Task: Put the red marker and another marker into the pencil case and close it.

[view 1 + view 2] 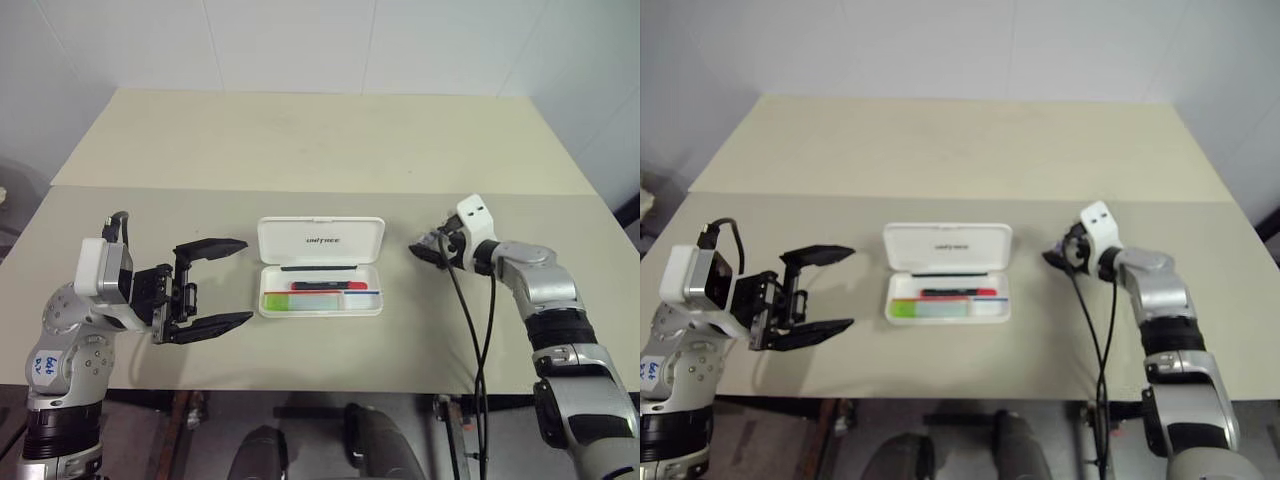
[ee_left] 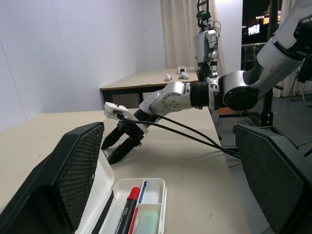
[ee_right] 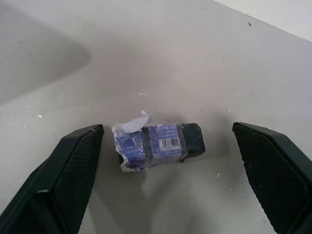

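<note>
A flat white hard-plastic pencil case (image 1: 320,268) with rounded corners lies open at the middle of the beige counter (image 1: 300,150), its hinged lid with small dark lettering tilted up on the far side. Inside its tray, a slim red marker (image 1: 322,285) with a black band rests along the far edge, and a short, chunky pale green marker (image 1: 285,300) sits just in front of it toward the left end; both lie within the case.

The left end effector (image 1: 213,282) hangs to the left of the case, apart from it, its two black fingers spread wide and grasping nothing. The right end effector (image 1: 428,250) is low over the counter to the right of the case, likewise released, its fingers set wide to either side of a small dark block with a torn blue-and-white label (image 3: 158,144) lying on the counter surface, touching neither finger.
</note>
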You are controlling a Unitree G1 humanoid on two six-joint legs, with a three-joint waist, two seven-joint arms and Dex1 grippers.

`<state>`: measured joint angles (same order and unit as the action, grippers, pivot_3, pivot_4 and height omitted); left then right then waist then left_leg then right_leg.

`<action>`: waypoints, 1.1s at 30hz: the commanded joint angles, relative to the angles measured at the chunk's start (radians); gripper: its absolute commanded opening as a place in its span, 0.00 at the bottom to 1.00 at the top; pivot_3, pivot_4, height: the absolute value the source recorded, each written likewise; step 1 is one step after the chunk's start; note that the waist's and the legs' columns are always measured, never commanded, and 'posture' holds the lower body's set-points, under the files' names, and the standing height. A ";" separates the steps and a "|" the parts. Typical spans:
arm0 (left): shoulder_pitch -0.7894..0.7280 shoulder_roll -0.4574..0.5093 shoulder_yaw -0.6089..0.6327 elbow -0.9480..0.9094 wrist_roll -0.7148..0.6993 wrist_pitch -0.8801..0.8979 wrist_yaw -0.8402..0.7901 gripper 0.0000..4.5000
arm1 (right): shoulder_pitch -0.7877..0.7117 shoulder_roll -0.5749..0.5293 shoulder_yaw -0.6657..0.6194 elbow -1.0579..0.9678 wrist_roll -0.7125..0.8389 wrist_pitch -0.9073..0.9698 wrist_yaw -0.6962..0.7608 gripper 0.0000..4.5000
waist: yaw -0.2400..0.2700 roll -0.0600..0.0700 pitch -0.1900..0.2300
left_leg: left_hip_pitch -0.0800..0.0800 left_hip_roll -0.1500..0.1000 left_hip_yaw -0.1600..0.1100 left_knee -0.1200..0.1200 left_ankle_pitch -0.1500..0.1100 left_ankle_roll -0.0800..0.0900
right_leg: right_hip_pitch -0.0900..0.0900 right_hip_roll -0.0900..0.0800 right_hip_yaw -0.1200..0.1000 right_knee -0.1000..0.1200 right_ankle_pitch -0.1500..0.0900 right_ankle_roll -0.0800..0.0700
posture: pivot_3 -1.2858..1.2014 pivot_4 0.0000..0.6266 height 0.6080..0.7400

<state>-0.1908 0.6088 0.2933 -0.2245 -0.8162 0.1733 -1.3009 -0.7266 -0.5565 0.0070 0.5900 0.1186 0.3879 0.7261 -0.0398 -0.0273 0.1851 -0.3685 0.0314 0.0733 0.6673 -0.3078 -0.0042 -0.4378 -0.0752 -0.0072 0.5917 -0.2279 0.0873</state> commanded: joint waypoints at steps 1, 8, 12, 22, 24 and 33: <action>0.010 0.009 0.017 -0.045 -0.022 0.006 0.013 1.00 | 0.002 -0.009 0.013 0.039 -0.031 0.030 -0.011 1.00 | 0.001 0.000 0.000 | 0.000 0.000 0.000 0.000 0.001 0.000 | 0.000 0.000 0.000 0.000 0.000 0.000 | 0.52 0.24 1.00; 0.007 0.022 0.017 -0.035 -0.018 0.021 0.014 1.00 | 0.014 -0.034 0.024 0.037 -0.036 0.052 0.023 0.91 | 0.006 -0.001 -0.001 | 0.001 0.000 0.000 0.000 0.001 0.001 | 0.001 -0.002 0.000 -0.001 0.000 0.000 | 0.52 0.24 1.00; -0.014 0.017 0.010 -0.023 -0.015 0.022 0.018 1.00 | 0.020 -0.038 0.026 0.019 -0.040 0.068 0.028 0.66 | 0.008 -0.002 -0.001 | 0.000 0.001 -0.001 0.000 0.001 0.001 | 0.002 -0.002 0.000 -0.001 0.000 0.000 | 0.52 0.24 1.00; -0.045 0.008 0.004 0.015 -0.001 0.008 0.007 1.00 | 0.058 -0.069 0.008 -0.138 -0.031 0.104 0.020 0.38 | 0.013 -0.002 -0.001 | 0.000 0.000 -0.003 -0.001 0.003 0.005 | 0.007 -0.005 -0.001 -0.008 0.001 -0.006 | 0.52 0.24 1.00; -0.049 0.003 -0.002 0.016 -0.003 0.008 0.004 1.00 | 0.069 -0.071 -0.015 -0.242 -0.002 0.117 0.027 0.38 | 0.014 -0.001 -0.001 | -0.001 0.000 -0.004 -0.002 0.003 0.004 | 0.005 -0.005 -0.002 -0.008 0.001 -0.006 | 0.52 0.24 1.00; -0.070 -0.011 -0.033 0.044 -0.002 0.002 -0.024 1.00 | 0.164 -0.055 -0.133 -0.741 0.129 0.341 -0.050 0.38 | 0.013 0.001 0.001 | -0.009 0.001 -0.003 -0.004 0.002 0.002 | -0.007 -0.001 -0.004 -0.005 0.006 0.003 | 0.52 0.24 1.00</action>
<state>-0.2485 0.5987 0.2546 -0.1782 -0.8162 0.1899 -1.3154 -0.5681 -0.6095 -0.0889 -0.0717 0.2219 0.6964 0.7053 -0.0266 -0.0264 0.1856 -0.3780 0.0322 0.0692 0.6632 -0.3061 -0.0022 -0.4445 -0.0763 -0.0123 0.5864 -0.2226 0.0900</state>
